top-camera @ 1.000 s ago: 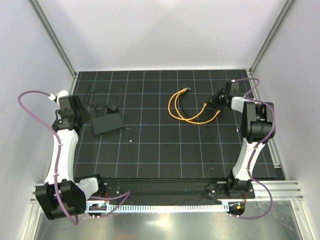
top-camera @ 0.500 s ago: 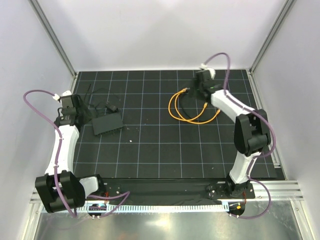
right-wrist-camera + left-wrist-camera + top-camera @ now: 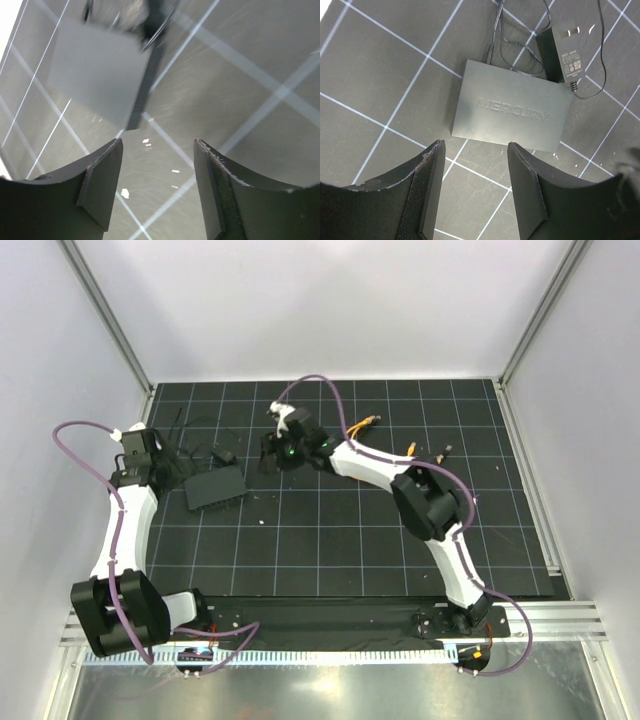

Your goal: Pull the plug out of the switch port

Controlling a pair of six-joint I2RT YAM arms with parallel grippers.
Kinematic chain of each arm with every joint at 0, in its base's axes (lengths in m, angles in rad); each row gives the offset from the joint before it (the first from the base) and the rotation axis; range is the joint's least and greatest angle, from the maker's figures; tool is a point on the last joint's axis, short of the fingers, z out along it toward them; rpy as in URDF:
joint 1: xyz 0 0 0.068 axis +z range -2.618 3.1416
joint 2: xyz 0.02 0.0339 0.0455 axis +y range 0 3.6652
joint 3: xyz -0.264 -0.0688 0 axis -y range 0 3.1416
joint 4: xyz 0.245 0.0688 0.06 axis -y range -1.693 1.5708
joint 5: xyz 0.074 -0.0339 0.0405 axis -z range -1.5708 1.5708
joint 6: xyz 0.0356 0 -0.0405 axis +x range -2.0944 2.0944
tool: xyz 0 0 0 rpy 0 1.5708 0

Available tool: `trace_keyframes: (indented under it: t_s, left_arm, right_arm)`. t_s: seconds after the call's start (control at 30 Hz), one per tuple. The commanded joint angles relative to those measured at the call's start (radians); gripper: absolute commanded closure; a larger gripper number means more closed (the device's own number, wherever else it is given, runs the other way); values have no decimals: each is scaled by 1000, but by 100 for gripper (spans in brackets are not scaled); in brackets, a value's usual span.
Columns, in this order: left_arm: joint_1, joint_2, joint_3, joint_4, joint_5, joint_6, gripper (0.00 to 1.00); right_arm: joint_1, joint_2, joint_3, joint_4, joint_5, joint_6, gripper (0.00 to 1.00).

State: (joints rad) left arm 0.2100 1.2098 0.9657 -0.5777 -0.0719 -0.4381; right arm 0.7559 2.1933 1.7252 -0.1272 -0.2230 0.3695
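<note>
White panel walls (image 3: 320,310) close the cell on three sides, with bare aluminium posts (image 3: 103,315) running up the corners. The floor is a black mat (image 3: 330,540) ruled with a white grid, matte from above but shining grey with glare in the right wrist camera.

The right arm (image 3: 430,505) reaches from its base across the mat toward the left-centre. The left arm (image 3: 125,530) stands up along the left edge.

The switch (image 3: 512,112), a flat matte-black box, lies flat on the left part of the mat. The word MERCURY is pressed into its lid. The left gripper (image 3: 475,147) hangs just to the left of it, fingers spread, nothing between them, not touching the box. The right gripper (image 3: 157,142) comes at it from the other side, jaws also apart and empty. Its picture is smeared, but the switch shows beyond the fingertips, clear of them.

A small black power adapter (image 3: 565,57) lies against the switch's far corner. Its label is too fine to read, and its thin black wire (image 3: 520,30) loops behind the box.

An orange cable (image 3: 357,428) lies well apart from the switch, mostly hidden behind the right arm, with plugs showing at its ends. A few white specks (image 3: 147,141) dot the mat.
</note>
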Motion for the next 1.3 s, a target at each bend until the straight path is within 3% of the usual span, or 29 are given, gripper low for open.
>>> trace_keyframes:
  t_s: [0.0, 0.33, 0.73, 1.1, 1.27]
  left_arm:
    - [8, 7, 30, 29, 46, 7, 44]
    - [9, 0, 28, 32, 40, 7, 43]
    - [11, 11, 31, 29, 34, 13, 44]
    - [32, 42, 34, 29, 21, 15, 44]
    - [37, 65, 34, 29, 40, 19, 44]
  right_arm:
    - [20, 46, 63, 78, -108, 75, 36]
    - [80, 243, 240, 95, -141, 157, 44]
    - [97, 318, 324, 57, -131, 158, 54]
    - [172, 257, 165, 26, -107, 100, 67]
    - [215, 162, 4, 26, -75, 63, 69]
